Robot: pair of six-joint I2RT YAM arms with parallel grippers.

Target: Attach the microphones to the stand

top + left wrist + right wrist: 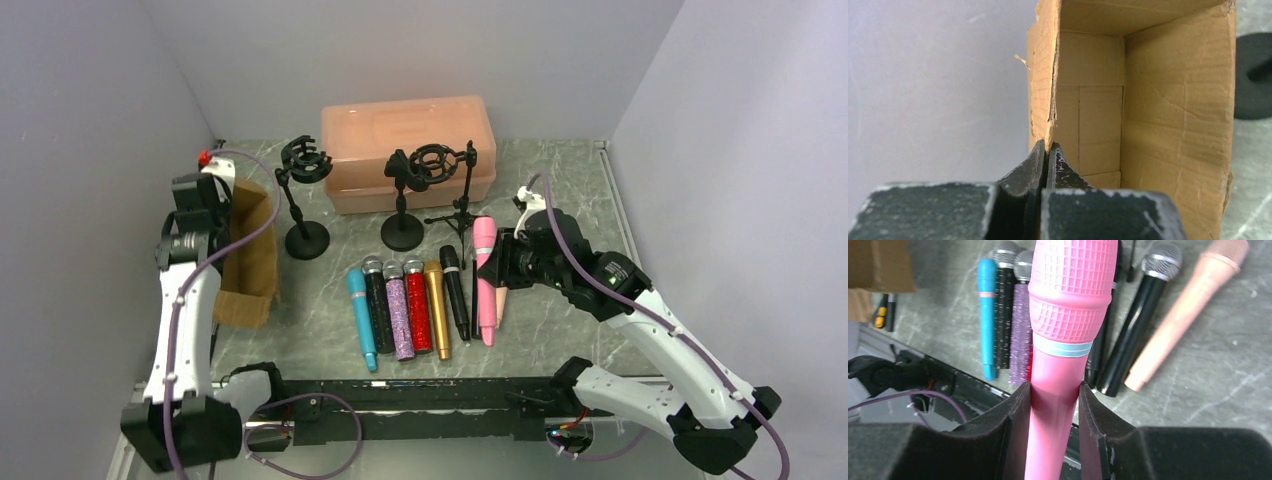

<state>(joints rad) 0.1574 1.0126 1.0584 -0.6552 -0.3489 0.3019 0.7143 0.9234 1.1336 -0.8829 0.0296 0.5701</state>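
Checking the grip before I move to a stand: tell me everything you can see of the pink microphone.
The pink microphone looks like plastic: a grid-textured head, a pale blue band beneath it, then a smooth handle. The right gripper clamps the handle just below the band, one dark pad on each side. It appears raised above the other microphones, head pointing toward the stands. Nothing else visibly touches it.

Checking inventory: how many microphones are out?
8 mesh-headed stick microphones: teal, black, purple glitter, red glitter, gold, slim black in a row; pink in right end effector; peach beside it.
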